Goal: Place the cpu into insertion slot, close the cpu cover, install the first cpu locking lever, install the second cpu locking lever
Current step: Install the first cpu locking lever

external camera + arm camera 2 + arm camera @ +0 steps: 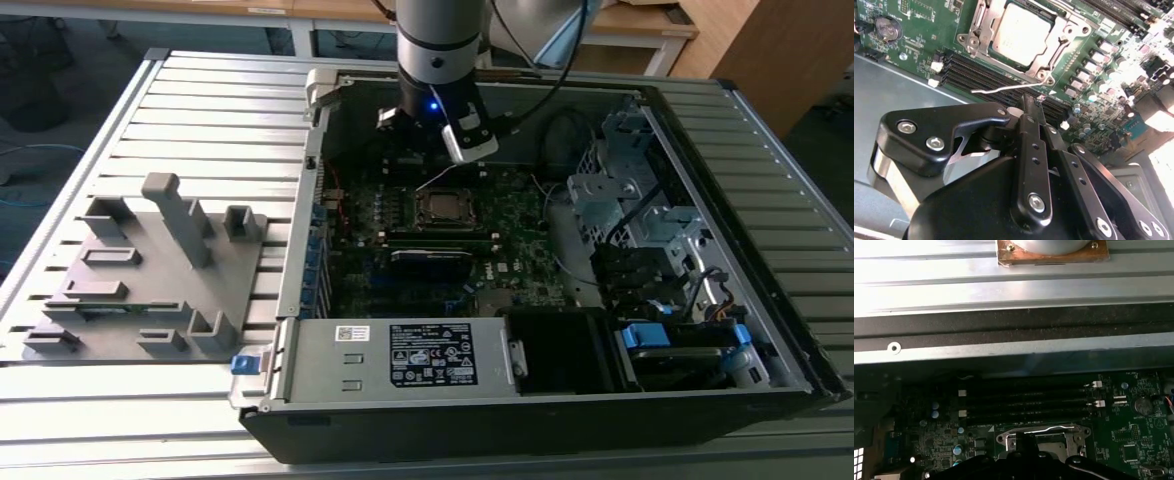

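Your exterior view looks down from high and at a slant over the whole open computer case (534,400) on the slatted tabletop (200,100), with the arm (438,40) entering from the far side. Your second wrist view rides just behind the hand (1029,102) and faces the motherboard (919,30) steeply, very near the cpu cover (1059,42). Your first wrist view looks steeply down on the board, the case wall (1004,347) and the tabletop beyond. All three share the cpu cover and the memory slots (1024,402) beside it.
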